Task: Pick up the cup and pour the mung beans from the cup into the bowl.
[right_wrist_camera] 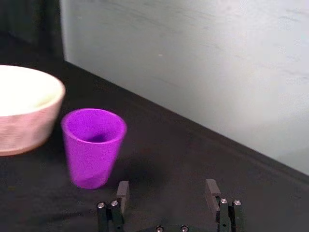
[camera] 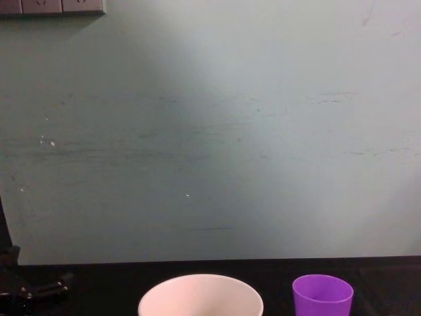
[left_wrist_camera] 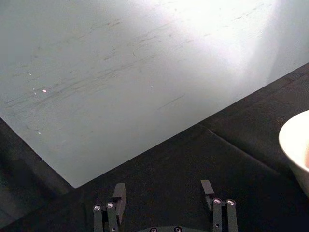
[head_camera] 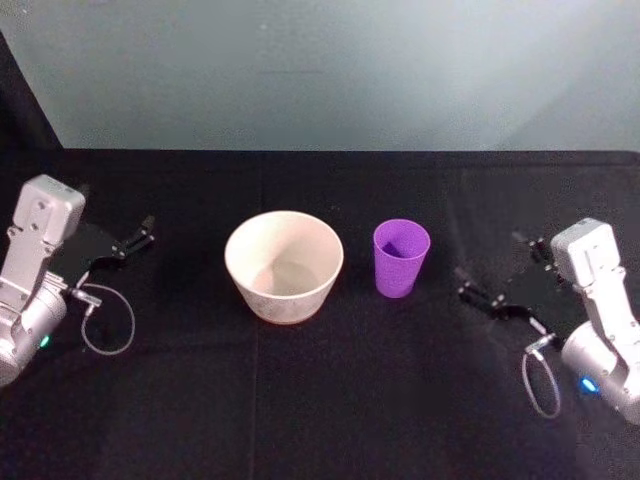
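Two arms logged: right gripper [head_camera: 500,272], spread and empty, sat near the upright cup [head_camera: 401,258] just right of the bowl [head_camera: 285,298], likely staged for the pick; left gripper [head_camera: 135,240], also spread, parked beyond the bowl.

Near the middle of a black-draped table [head_camera: 320,400], a wide cream-white bowl [head_camera: 285,298], upright, mouth open to the camera. Just beside it on the robot's right, apart and not touching, a small purple cup [head_camera: 401,272], also upright, far narrower than the bowl; inside shadowed, contents not discernible. Well off to the left, the left gripper [head_camera: 143,233], low over the cloth, dark fingers spread and aimed toward the bowl. Off to the right of the cup, the right gripper [head_camera: 500,270], fingers parted wide, clear of the cup. At each pale wrist housing, a thin looped cable [head_camera: 108,322]. Behind the table, a plain pale wall [head_camera: 330,70].
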